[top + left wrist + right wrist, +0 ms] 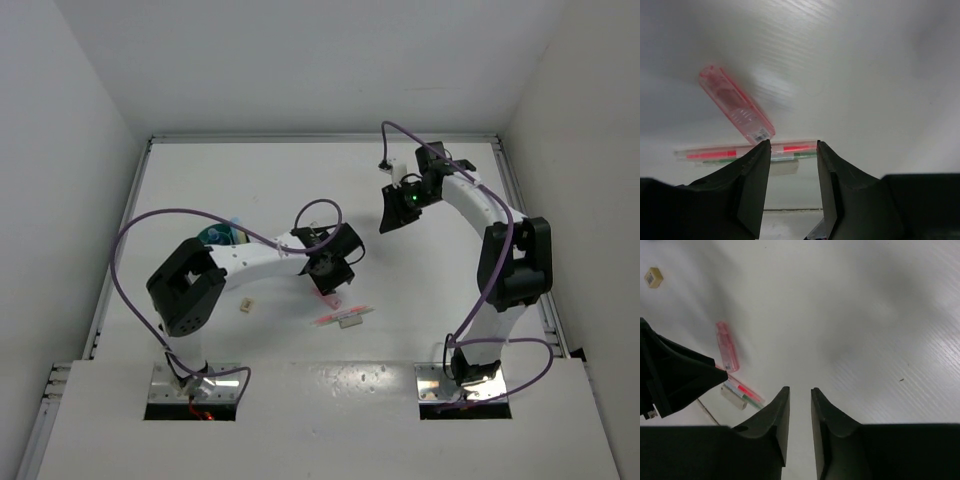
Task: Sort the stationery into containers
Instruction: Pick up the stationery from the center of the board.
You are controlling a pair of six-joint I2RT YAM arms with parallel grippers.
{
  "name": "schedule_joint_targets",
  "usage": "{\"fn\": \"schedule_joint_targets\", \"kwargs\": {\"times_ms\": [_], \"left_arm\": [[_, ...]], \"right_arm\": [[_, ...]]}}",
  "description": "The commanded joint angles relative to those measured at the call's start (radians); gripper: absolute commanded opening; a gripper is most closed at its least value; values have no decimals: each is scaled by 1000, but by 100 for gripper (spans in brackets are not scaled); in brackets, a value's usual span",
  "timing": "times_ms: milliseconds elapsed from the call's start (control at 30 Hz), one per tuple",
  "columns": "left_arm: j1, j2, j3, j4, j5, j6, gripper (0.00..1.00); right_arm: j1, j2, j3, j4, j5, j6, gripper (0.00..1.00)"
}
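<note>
Left end effector [792,145] hangs open, empty, above a pink stick [735,107] and red pen [710,154] on the bench [865,75]; right end effector [800,390], jaws narrowly parted, grips nothing. Teal cup [215,235] peeks past left arm [250,258].

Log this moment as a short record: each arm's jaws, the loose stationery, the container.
left jaws: apart, nothing between them, tips pointed toward the red pen
right jaws: narrowly apart, empty, well away from the items
pink piece: lying flat, one end close to the red pen
beige eraser: lying alone, apart from the rest
teal cup: mostly hidden behind the left arm; contents cannot be told
</note>
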Motion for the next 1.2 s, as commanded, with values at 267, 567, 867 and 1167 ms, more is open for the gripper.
{"fn": "schedule_joint_targets", "kwargs": {"times_ms": [267,567,867,1167], "left_arm": [[-15,-26,-46,-108,-42,-46,50],[5,48,-35,-117,-42,-35,50],[34,100,19,-117,-31,-15,51],[34,154,31,-117,-11,5,51]], "right_arm": [[-6,-11,39,3,-10,-7,46],[-6,-11,39,3,-10,-7,46],[-6,-20,39,3,-10,-7,46],[-6,-29,29,3,-19,-7,46]]}}
